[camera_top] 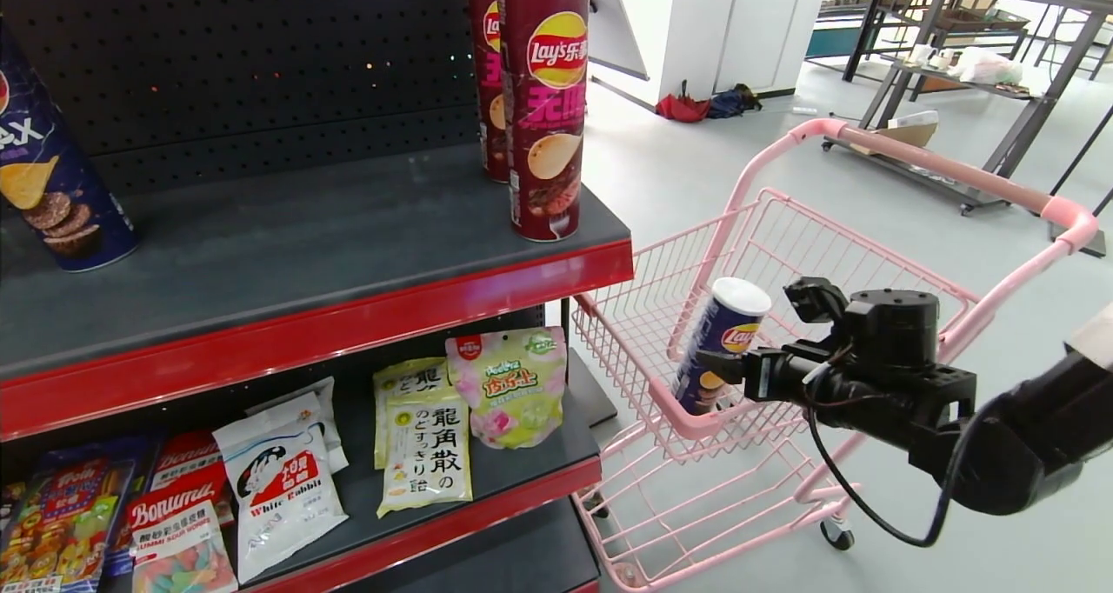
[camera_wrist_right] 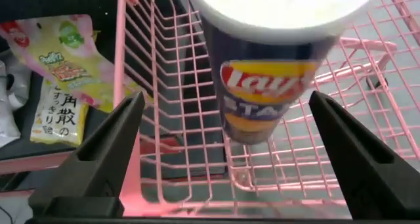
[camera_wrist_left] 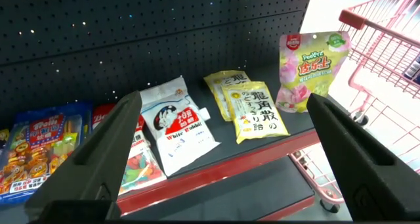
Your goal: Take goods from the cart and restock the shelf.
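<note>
Blue chip can (camera_top: 726, 349) leans in the pink cart (camera_top: 869, 151), centre-right of the head view. Right end effector (camera_top: 755, 332) is spread wide, one finger on either side of the can, not clamped. Left end effector (camera_wrist_left: 224, 98) is wide open and empty, facing snack packets (camera_wrist_left: 252, 109) on the lower shelf (camera_wrist_left: 262, 155).

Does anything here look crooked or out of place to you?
Only the blue chip can in the pink cart: it leans at a tilt in the basket, while the maroon cans on the upper shelf stand upright. Nothing looks spilled or damaged.
</note>
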Tool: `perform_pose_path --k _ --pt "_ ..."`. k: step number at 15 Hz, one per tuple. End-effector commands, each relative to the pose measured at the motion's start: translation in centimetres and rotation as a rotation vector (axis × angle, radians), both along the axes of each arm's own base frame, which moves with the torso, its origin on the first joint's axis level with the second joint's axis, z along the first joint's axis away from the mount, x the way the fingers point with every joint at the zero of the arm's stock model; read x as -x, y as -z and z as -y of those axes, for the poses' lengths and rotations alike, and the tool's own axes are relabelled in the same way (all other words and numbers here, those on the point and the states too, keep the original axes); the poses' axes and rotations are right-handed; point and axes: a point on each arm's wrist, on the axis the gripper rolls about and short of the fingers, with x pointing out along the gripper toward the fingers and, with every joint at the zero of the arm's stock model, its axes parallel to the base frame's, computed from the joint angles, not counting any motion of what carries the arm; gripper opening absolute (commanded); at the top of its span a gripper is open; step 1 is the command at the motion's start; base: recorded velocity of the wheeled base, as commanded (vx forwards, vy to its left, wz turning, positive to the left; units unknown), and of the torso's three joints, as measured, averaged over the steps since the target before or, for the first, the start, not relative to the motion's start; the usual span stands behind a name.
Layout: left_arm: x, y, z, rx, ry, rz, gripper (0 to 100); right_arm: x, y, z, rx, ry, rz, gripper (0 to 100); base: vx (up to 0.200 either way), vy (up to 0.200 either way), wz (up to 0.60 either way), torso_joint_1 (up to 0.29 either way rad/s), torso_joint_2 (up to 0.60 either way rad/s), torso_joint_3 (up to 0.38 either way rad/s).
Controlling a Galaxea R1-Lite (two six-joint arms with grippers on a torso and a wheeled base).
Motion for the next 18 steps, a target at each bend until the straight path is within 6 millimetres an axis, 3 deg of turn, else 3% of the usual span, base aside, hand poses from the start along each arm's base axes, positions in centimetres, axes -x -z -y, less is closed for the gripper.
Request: perform_pose_path --k 1,5,9,10,16,18 --pt "0.0 0.0 0.0 0.001 0.000 -0.001 100 -2.1 1.8 -0.6 0.010 0.000 -0.020 100 0.000 0.000 0.00 0.000 0.00 0.000" --pt "0.0 0.0 0.0 0.001 0.000 -0.001 100 -4.8 3.1 -0.3 0.065 0.003 0.009 100 0.000 0.000 0.00 0.000 0.00 0.000" --pt "0.0 0.0 0.0 0.001 0.000 -0.001 100 -6.7 3.0 -0.1 0.057 0.021 0.050 100 0.000 0.000 0.00 0.000 0.00 0.000" --pt "0.0 0.0 0.0 -0.001 0.000 -0.001 100 -6.9 3.0 -0.2 0.054 0.020 0.055 0 0.000 0.000 0.00 0.000 0.00 0.000" --pt "0.0 0.0 0.0 -0.001 0.000 -0.001 100 -7.1 3.1 -0.2 0.047 0.021 0.056 0 0.000 0.000 0.00 0.000 0.00 0.000" --pt "0.0 0.0 0.0 -0.001 0.000 -0.001 100 -7.6 -0.1 -0.1 0.030 0.030 0.143 0 0.000 0.000 0.00 0.000 0.00 0.000"
